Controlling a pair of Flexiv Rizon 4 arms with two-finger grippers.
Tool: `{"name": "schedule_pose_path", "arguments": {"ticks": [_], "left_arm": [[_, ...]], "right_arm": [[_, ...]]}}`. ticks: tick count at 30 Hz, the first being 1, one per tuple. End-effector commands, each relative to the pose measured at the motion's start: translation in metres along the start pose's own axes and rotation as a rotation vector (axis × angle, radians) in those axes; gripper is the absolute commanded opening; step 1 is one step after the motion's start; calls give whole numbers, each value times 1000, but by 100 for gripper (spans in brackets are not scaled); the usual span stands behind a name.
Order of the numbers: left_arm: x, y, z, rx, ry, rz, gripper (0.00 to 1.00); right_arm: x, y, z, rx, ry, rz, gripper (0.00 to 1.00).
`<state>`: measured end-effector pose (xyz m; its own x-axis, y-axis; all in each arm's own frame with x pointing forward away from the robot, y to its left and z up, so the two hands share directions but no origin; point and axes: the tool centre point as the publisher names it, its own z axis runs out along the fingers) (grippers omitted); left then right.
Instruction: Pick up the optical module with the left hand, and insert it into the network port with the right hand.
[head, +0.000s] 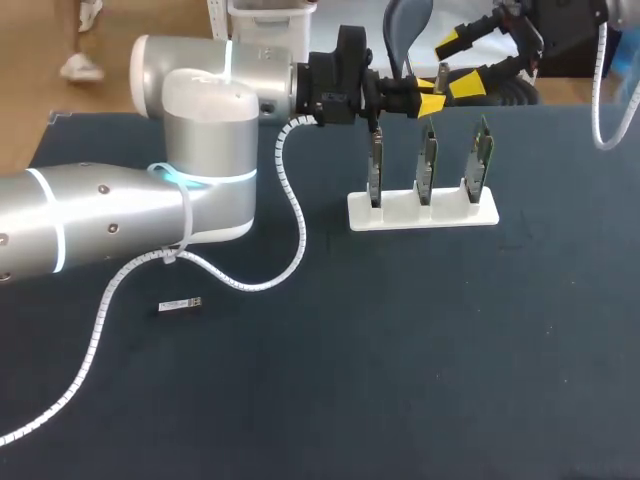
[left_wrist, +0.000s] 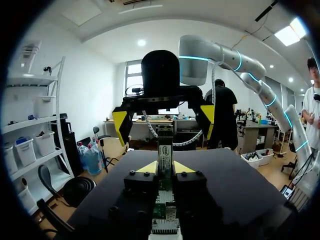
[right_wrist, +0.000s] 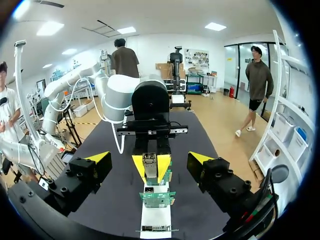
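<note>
Pinching optical module (left_wrist: 165, 150), left claw (left_wrist: 165, 168) hovers above white card stand (head: 420, 214); right claw (right_wrist: 150, 157) spread wide, opposite.

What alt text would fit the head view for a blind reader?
A silver left arm extends across a dark table, its jaws over three upright green boards in a white stand. A small silver module lies apart near the arm; the right arm's jaws hang open beyond.
</note>
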<state>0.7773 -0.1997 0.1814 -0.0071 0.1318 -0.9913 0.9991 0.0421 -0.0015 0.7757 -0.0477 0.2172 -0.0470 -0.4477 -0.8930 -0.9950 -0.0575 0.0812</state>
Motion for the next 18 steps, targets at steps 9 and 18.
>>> {"name": "schedule_pose_path", "arguments": {"ticks": [9, 18], "left_arm": [[0, 0, 0, -2, 1, -1, 0], [0, 0, 0, -2, 1, -1, 0]], "right_arm": [[-3, -1, 3, 1, -29, 30, 100], [-3, -3, 5, -4, -29, 35, 100]]}}
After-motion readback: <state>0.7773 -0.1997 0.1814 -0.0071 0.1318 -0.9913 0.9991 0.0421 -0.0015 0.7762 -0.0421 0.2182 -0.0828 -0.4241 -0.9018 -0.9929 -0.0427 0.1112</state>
